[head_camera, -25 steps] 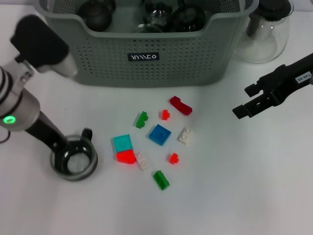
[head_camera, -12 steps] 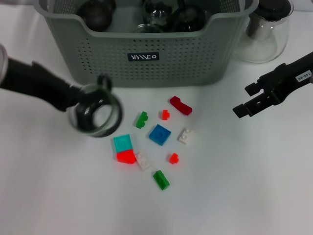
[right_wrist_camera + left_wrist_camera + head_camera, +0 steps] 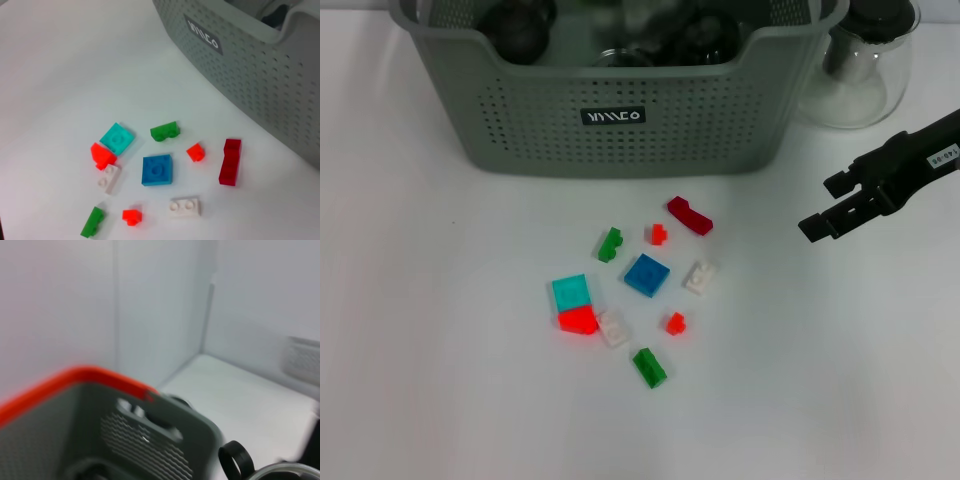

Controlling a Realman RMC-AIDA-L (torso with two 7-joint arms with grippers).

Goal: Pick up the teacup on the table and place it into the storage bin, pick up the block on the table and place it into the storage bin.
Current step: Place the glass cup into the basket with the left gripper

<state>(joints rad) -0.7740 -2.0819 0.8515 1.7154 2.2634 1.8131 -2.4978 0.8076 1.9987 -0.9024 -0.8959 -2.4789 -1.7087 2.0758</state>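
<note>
Head view shows the storage bin (image 3: pixel 620 85) at the bench's (image 3: pixel 440 350) far side, blocks (image 3: pixel 647 274) scattered before it, and the right end effector (image 3: pixel 825 208) hovering open and empty beside them. Left wrist view shows the teacup (image 3: pixel 265 467) by the bin's rim; the left end effector is holding it.

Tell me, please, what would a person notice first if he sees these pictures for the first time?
First comes the scatter of small coloured blocks on the white table, with a blue square one near its middle. Behind them stands the big grey-green storage bin with dark rounded things inside, and a clear glass carafe beside it on the robot's right. The right gripper hangs over the table to the right of the blocks, holding nothing.
</note>
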